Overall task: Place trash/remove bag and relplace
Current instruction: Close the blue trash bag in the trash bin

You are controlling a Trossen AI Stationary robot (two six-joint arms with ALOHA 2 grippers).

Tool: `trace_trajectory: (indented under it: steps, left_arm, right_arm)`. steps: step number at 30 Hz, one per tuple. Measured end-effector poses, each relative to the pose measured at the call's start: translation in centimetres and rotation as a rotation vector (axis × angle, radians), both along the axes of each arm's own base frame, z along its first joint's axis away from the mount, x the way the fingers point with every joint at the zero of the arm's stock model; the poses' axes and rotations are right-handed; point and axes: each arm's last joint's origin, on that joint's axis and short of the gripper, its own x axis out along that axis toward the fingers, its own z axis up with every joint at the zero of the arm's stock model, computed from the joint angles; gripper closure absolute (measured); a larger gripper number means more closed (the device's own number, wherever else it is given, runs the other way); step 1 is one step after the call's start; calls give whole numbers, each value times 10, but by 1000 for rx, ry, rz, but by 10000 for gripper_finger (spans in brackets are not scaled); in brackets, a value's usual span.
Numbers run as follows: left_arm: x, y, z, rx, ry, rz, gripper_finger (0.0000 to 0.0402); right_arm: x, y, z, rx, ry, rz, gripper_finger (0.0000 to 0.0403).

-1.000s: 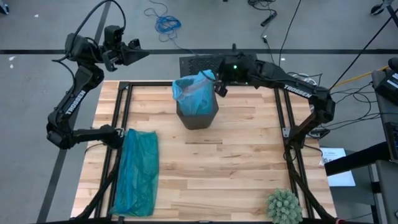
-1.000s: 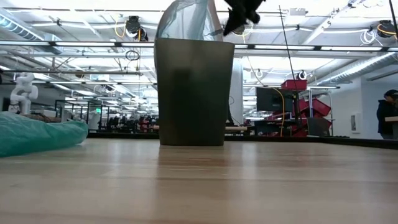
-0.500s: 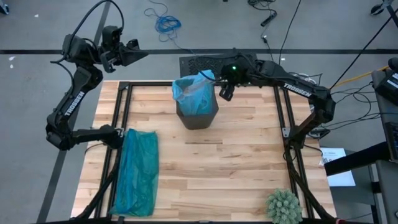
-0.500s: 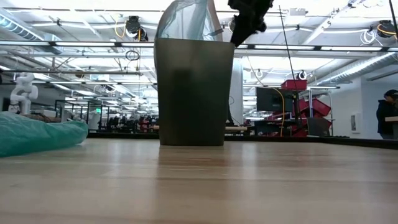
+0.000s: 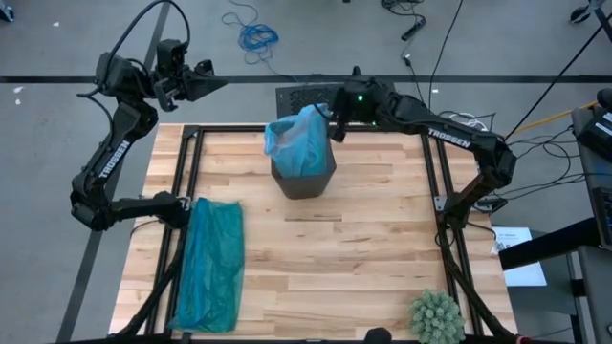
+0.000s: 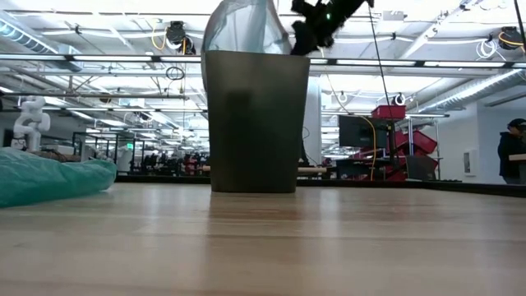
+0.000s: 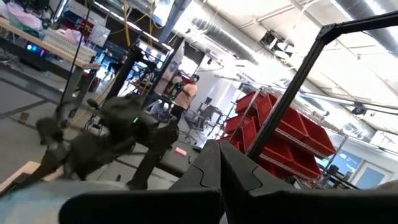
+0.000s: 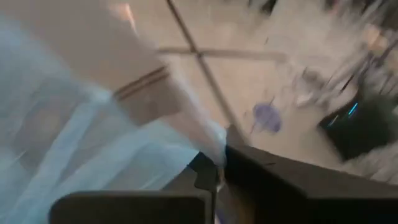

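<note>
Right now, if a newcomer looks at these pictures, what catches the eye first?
First the pale blue bag bulging from the dark bin at the table's back middle, with the right pincer shut on its top. Next the teal bag lying front left, and the spiky green ball front right.

1. My left arm (image 5: 107,161) has the word TROSSEN on it in white letters. The word runs along the long dark part of the arm, as seen from above.
2. My right arm (image 5: 449,137) has the same word, TROSSEN, in white letters on its long dark part.
3. I cannot read any other words, numbers or signs. The ones in the room behind the counter are too small to read.
</note>
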Motion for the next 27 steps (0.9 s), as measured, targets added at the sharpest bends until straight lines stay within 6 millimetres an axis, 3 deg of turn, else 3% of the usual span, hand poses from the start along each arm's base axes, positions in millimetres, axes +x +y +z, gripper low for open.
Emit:
trace_trajectory:
  steps: [7,11,16,23,27]
  left_arm:
    - [0,0,0,-1,-2,4,400]
    - [0,0,0,0,-2,3,400]
    - [0,0,0,6,-3,5,400]
    - [0,1,0,-6,-4,10,400]
    - [2,4,-4,-67,11,45,400]
  right_arm:
    - [4,16,62,-381,-47,209,400]
    - [4,32,86,-429,-134,364,402]
    - [6,47,86,-200,-215,473,402]
    - [3,52,71,233,-233,316,371]
    - [-3,53,79,368,-289,240,334]
